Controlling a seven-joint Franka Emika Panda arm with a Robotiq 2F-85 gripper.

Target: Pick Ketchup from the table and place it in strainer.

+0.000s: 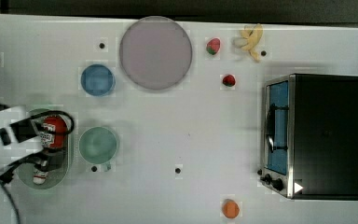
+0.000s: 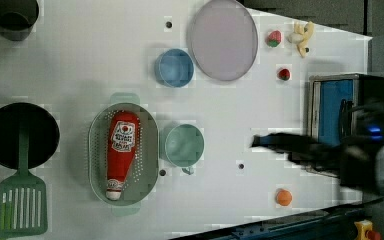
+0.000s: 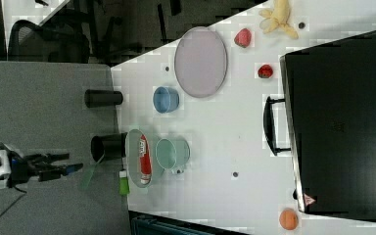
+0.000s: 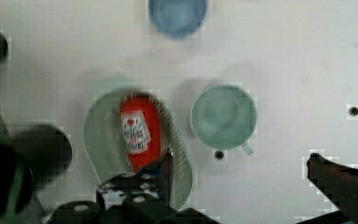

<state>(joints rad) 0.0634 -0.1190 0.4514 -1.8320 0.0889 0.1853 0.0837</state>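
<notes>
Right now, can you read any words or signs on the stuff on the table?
Ketchup label, lying in the strainer: white with dark print and a red mark, too blurred to read.
Toaster oven: a small white triangle sign with a red mark at one corner, seen in the right view, nothing readable.
Nothing else carries text.

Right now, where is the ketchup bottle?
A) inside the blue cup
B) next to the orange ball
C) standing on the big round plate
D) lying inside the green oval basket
D: in the left view the Ketchup lies on its side inside the strainer, with the open gripper off it.
</notes>
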